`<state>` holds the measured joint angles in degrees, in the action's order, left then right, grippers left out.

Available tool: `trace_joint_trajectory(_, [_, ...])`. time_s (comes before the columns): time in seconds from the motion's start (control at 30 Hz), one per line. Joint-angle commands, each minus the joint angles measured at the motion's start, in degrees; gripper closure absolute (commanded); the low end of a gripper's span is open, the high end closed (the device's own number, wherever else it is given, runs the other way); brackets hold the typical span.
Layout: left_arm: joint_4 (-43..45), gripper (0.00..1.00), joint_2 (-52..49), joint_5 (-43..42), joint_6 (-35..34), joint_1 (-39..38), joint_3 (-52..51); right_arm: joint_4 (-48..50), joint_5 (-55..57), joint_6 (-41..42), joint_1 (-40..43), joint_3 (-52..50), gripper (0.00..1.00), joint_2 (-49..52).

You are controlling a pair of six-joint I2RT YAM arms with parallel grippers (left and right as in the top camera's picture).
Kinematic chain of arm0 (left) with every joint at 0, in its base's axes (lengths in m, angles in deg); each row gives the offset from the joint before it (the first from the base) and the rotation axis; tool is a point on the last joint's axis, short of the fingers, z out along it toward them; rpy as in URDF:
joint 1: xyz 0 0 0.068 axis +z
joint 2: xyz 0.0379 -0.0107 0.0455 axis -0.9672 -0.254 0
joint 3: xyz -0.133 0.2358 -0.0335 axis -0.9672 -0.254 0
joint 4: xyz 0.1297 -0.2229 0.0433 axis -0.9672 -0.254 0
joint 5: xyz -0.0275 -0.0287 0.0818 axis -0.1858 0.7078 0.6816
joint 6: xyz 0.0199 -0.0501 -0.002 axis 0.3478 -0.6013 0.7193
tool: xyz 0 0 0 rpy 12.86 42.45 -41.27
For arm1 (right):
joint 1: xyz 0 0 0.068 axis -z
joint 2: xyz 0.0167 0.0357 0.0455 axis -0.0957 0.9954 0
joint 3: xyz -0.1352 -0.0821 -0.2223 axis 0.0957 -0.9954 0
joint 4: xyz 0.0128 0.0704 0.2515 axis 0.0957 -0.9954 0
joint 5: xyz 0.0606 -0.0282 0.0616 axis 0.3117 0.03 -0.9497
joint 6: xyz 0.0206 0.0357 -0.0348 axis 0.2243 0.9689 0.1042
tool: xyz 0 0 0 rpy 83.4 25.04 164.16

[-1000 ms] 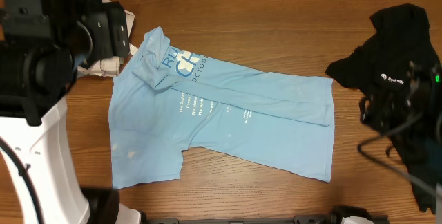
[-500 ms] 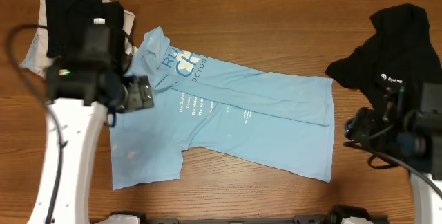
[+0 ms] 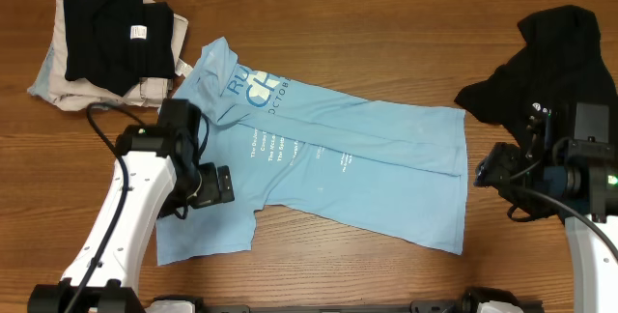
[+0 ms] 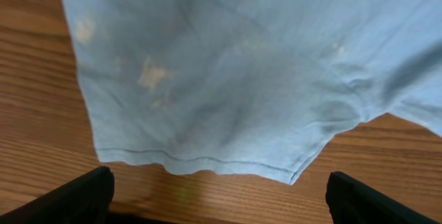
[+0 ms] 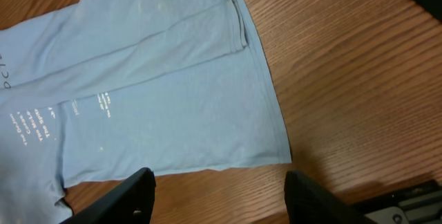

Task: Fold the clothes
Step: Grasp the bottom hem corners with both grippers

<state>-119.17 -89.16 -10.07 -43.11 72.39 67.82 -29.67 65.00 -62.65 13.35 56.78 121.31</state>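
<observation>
A light blue T-shirt with white lettering lies partly folded across the table's middle. It also shows in the left wrist view and the right wrist view. A black garment with a small white logo lies heaped at the right. My left gripper hovers over the shirt's left part near a sleeve hem; it is open and empty. My right gripper hovers just right of the shirt's bottom hem, below the black garment; it is open and empty.
A stack of folded clothes, beige below and black on top, sits at the far left corner. The wooden table shows bare wood along the far side and the front edge.
My left arm has swung from the far left corner forward onto the shirt's left part, uncovering the folded stack. My right gripper has moved down toward the shirt's hem.
</observation>
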Motion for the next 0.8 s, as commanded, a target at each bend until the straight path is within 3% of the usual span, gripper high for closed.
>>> trace_joint_trajectory(0.0, [3.34, 0.00, 1.20, -4.63, -0.46, 1.55, -5.01, 0.72, -0.07, -1.11, -0.04, -0.07, 0.36, 0.92])
trace_joint_trajectory(0.13, [8.61, 0.00, 0.63, -5.29, 0.52, 3.15, -10.32, 1.29, 0.00, -1.88, -0.04, -0.07, 0.36, 2.36])
trace_joint_trajectory(0.5, [12.20, 0.00, 0.11, -1.62, 0.00, 3.61, -15.04, 3.76, 0.57, -1.88, -0.04, -0.44, 0.32, 3.89])
trace_joint_trajectory(0.77, [11.58, 0.14, 0.11, -2.01, -5.11, 3.61, -16.44, 5.38, 0.59, -1.86, -0.04, -2.43, 0.32, 3.93])
